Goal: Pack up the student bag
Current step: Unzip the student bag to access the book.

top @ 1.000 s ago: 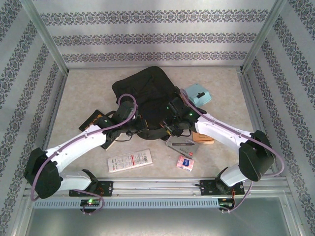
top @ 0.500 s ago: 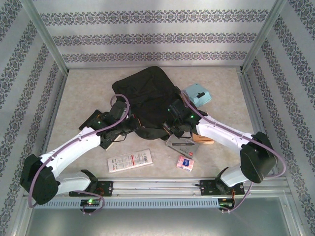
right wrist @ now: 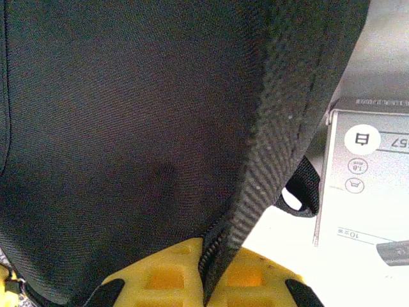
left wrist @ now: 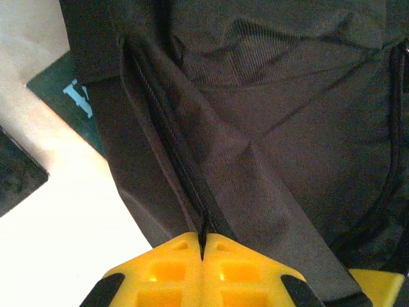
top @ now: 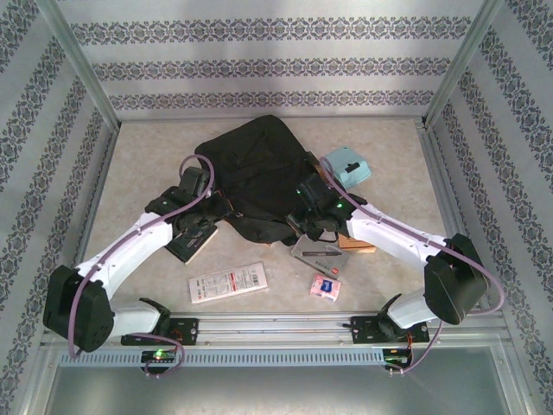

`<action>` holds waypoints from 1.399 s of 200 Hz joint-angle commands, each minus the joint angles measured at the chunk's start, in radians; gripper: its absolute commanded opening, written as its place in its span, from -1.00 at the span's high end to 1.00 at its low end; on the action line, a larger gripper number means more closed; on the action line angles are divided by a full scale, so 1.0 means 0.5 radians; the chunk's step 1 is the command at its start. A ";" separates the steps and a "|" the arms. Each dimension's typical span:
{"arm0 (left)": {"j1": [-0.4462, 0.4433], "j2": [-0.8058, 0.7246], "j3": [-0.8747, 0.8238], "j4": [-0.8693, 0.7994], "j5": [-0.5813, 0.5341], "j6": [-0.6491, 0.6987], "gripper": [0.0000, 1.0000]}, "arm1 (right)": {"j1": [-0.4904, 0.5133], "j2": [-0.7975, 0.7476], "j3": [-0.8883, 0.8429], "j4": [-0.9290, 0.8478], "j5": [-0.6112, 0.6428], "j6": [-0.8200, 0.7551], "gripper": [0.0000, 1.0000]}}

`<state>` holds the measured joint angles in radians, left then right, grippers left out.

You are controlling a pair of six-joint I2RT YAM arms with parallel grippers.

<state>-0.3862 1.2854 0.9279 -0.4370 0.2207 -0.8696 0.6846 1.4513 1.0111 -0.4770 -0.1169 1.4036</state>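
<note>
Left gripper (left wrist: 202, 246) is clamped tight on the zipper edge (left wrist: 172, 160) at 8 o'clock of the student bag (top: 259, 164). Right gripper (right wrist: 214, 256) pinches fabric at its 5 o'clock, likely to spread the bag open mid-tabletop (top: 147, 147).

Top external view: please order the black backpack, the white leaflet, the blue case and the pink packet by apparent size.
1. black backpack
2. white leaflet
3. blue case, close to the leaflet and partly covered, so unsure
4. pink packet
</note>
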 commanded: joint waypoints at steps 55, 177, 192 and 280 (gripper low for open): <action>0.185 0.161 0.215 -0.022 -0.164 0.183 1.00 | -0.056 0.012 0.072 -0.180 0.189 -0.390 1.00; 0.351 0.471 0.499 -0.099 -0.545 0.419 1.00 | -0.078 0.098 0.144 -0.156 0.258 -0.753 1.00; 0.378 0.440 0.502 -0.117 -0.584 0.424 1.00 | -0.079 0.115 0.178 -0.127 0.233 -0.842 1.00; 0.396 -0.130 0.348 -0.058 -0.660 0.798 0.01 | -0.068 0.441 0.656 0.158 -0.244 -1.434 1.00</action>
<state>-0.2066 1.3117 1.1332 -0.4862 -0.1032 -0.6212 0.6563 1.6299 1.2453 -0.4179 -0.1986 0.7910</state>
